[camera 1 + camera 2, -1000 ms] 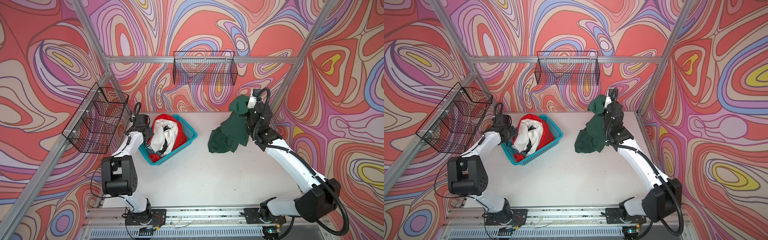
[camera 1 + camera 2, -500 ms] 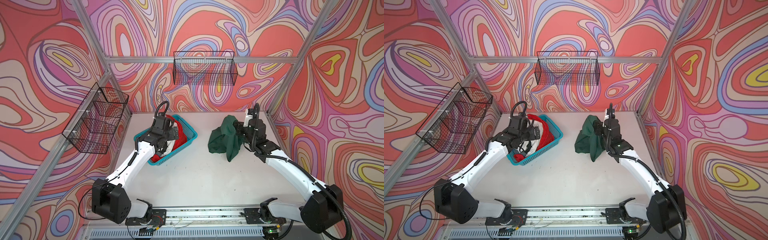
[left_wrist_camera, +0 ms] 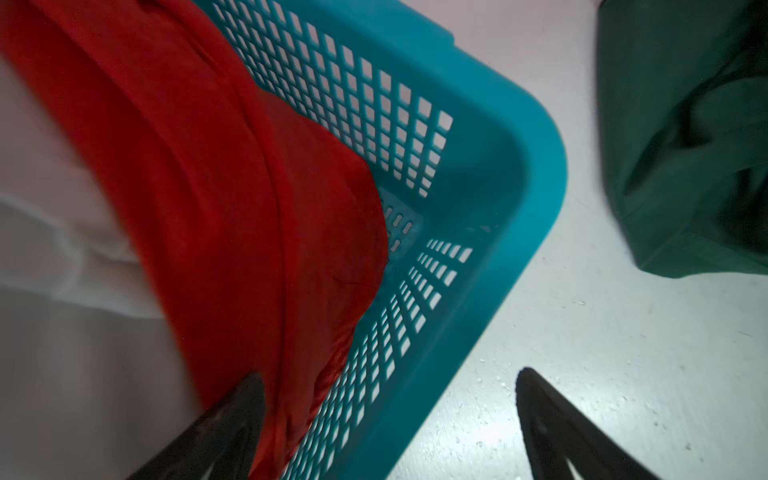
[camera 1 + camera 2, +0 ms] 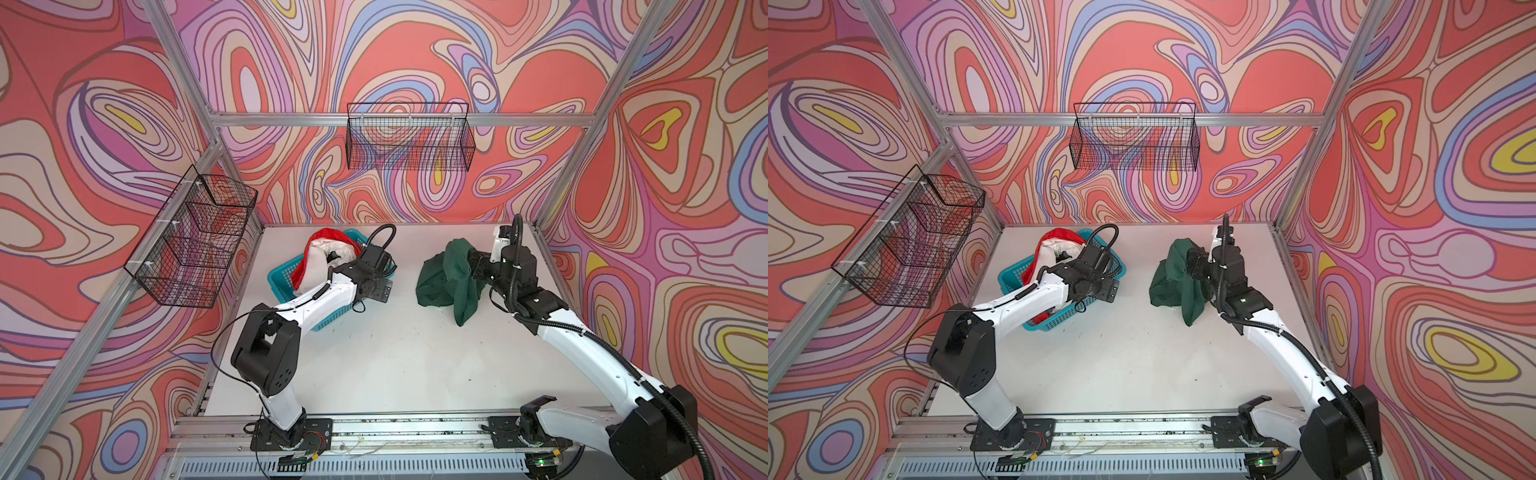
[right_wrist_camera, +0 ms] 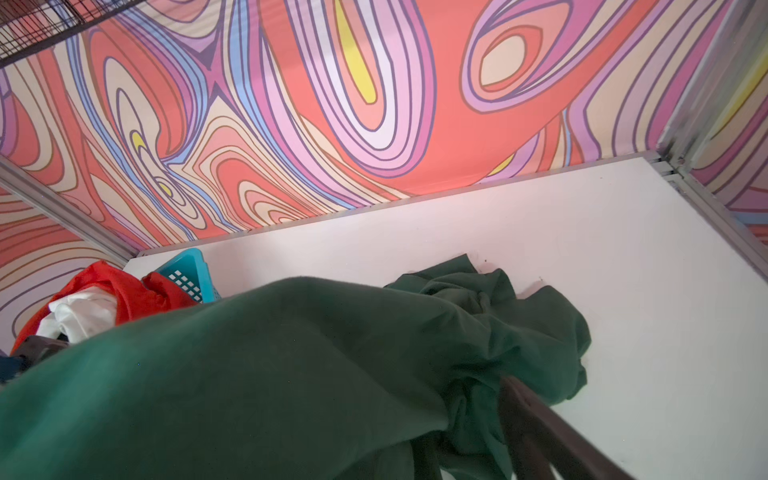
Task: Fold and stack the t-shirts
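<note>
Shirts, left to right. Found red shirt point(image 3: 232, 199) and white shirt point(image 4: 322, 266) heaped in basket point(image 4: 282, 275), left of centre on table point(image 4: 395, 365). Found left gripper point(image 3: 390, 374) over basket's right corner, jaws spread wide, holding nothing. Found green shirt point(image 4: 446, 278) right of centre, bunched on table and draped up over right gripper point(image 4: 476, 266). Found those jaws stood apart, not pinching cloth.

Judged step in hand as laying green shirt out flat before any fold. Would do well to free cloth from right gripper, then take one hem corner or shoulder per gripper and draw them apart. Should pinch a single layer, not a wad from the bunch.

Noted broad bare table near and centre for spreading. Noted far wall and right frame post close behind bunch, and basket near on left, so advised pulling nearward.
</note>
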Controlling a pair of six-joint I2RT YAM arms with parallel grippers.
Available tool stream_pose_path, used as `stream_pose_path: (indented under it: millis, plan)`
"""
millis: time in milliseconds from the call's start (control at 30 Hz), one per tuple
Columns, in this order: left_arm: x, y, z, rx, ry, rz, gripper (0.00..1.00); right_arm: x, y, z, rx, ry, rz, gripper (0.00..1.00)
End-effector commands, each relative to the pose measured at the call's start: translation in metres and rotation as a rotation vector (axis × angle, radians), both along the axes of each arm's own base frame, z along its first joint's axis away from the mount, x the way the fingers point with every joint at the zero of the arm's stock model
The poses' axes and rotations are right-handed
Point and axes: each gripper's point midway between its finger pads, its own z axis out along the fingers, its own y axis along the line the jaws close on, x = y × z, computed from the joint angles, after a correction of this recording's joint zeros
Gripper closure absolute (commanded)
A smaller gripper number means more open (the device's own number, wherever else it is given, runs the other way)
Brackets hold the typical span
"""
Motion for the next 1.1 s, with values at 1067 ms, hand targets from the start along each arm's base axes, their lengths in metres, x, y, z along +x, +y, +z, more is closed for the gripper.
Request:
stream_pose_path:
  millis: [1067]
  plan:
    - [0.141, 0.162, -0.037, 0.283, -0.004, 0.452, 0.34, -0.033, -0.032, -0.039, -0.038, 0.102, -0.124, 0.02]
